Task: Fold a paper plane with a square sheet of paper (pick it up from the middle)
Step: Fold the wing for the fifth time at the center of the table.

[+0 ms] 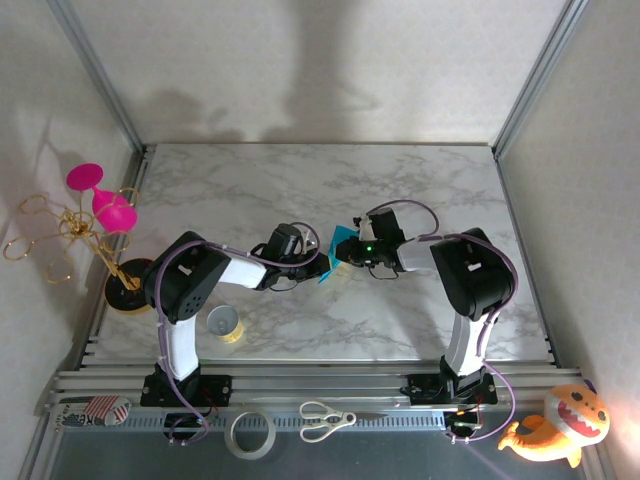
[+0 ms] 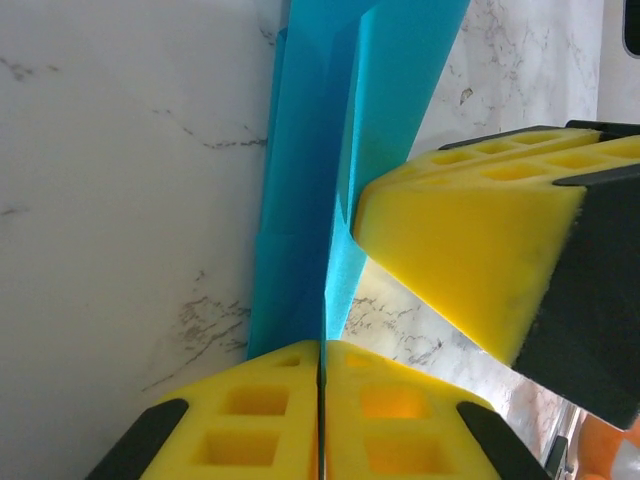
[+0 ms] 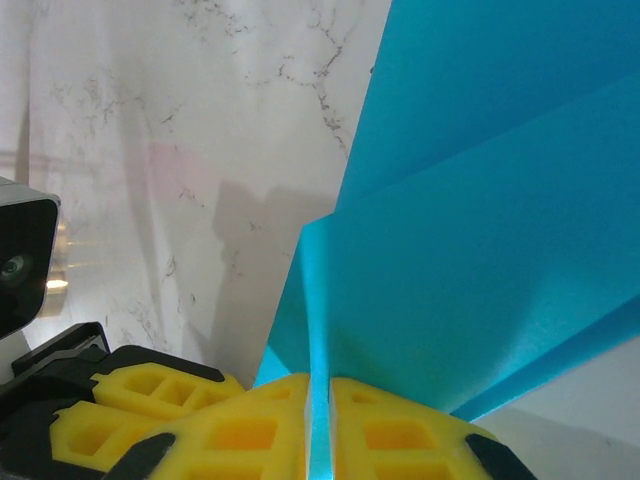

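- The teal paper sheet (image 1: pixel 336 254), already creased into layered panels, is at the middle of the marble table (image 1: pixel 300 180). It seems to be held up on edge between the two grippers rather than lying flat.
- The left gripper (image 2: pixel 320 365) has its yellow pads (image 2: pixel 260 410) pressed together on the sheet's folded edge, reaching in from the paper's 9 o'clock in the top view.
- The right gripper (image 3: pixel 320 400) is likewise clamped onto the paper, from 3 o'clock, just beside the left one.
- Likely reason: opposing pinches keep the thin sheet taut and its crease aligned for the next fold.
- The yellow-and-grey tin can (image 1: pixel 226 325) lies at 7 o'clock, well apart from the work.
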